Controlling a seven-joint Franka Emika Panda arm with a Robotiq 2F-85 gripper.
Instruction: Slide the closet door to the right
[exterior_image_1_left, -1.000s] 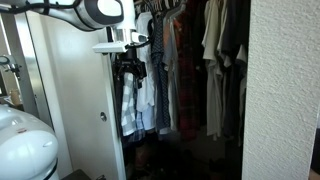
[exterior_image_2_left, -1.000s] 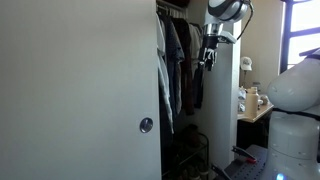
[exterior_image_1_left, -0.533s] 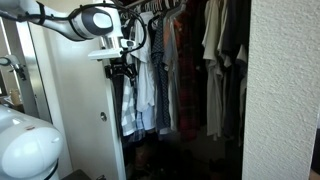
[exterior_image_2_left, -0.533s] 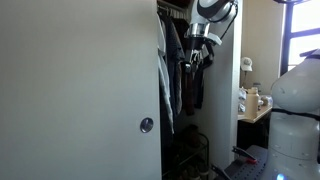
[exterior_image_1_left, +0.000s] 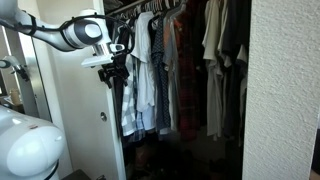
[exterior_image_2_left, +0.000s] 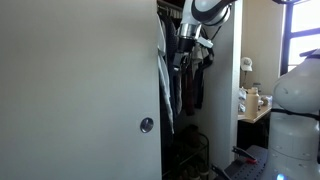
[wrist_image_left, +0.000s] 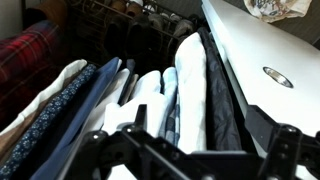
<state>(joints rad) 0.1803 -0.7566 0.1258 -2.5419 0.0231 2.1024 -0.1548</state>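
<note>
The pincer (wrist_image_left: 190, 148), spread wide and holding nothing, hovers among hanging shirts (exterior_image_1_left: 165, 75) just beside the white closet door (exterior_image_1_left: 85, 135), and, judging by the gaping closet (exterior_image_1_left: 232, 112), the rightward slide seems largely undone.

gripper (exterior_image_1_left: 118, 74) dark against hanging clothes (exterior_image_1_left: 172, 60), jaw gap unreadable, closet door (exterior_image_2_left: 70, 80) cropped at nine o'clock

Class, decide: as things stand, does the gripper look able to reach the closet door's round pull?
Probably yes. The pull sits uncovered on the door face, below the gripper; the clothes hang beyond the door's edge, not over it.
</note>
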